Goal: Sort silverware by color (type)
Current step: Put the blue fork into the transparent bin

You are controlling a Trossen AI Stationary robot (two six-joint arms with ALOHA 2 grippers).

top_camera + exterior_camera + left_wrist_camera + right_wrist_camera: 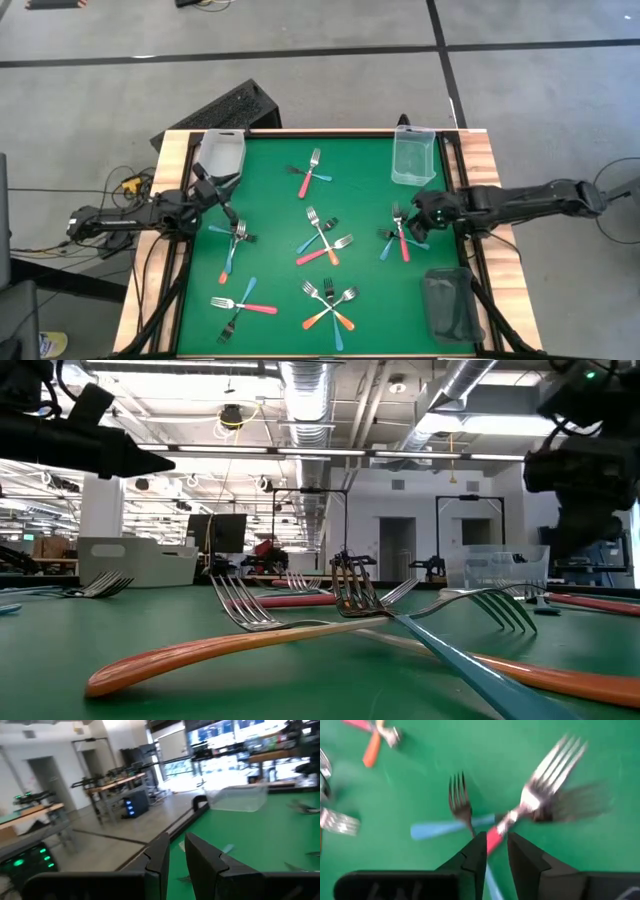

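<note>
Small forks with pink-red, blue or orange handles lie crossed in several clusters on the green mat (pixel 360 200). My right gripper (pixel 413 213) (pixel 496 845) hovers low over the right-hand cluster (pixel 400 238), narrowly open. Its fingertips stand on either side of a pink-red fork's handle (pixel 496 834), which lies across a blue-handled fork (pixel 437 829). My left gripper (pixel 227 203) (pixel 176 851) is narrowly open and holds nothing. It is raised beside the left cluster (pixel 236 236) and points toward the far right. My right gripper comes from above, pointing down, with its fingertips (pixel 479 845) astride the pink-red fork's handle (pixel 496 834), across it. The fork lies on the mat among the cluster. I cannot tell whether the fingers touch it.
A clear bin (pixel 222 155) stands at the far left corner, another clear bin (pixel 413 160) at the far right, and a dark bin (pixel 448 305) at the near right. More fork clusters lie at the middle (pixel 322 238), far middle (pixel 312 172), near middle (pixel 330 303) and near left (pixel 240 305).
</note>
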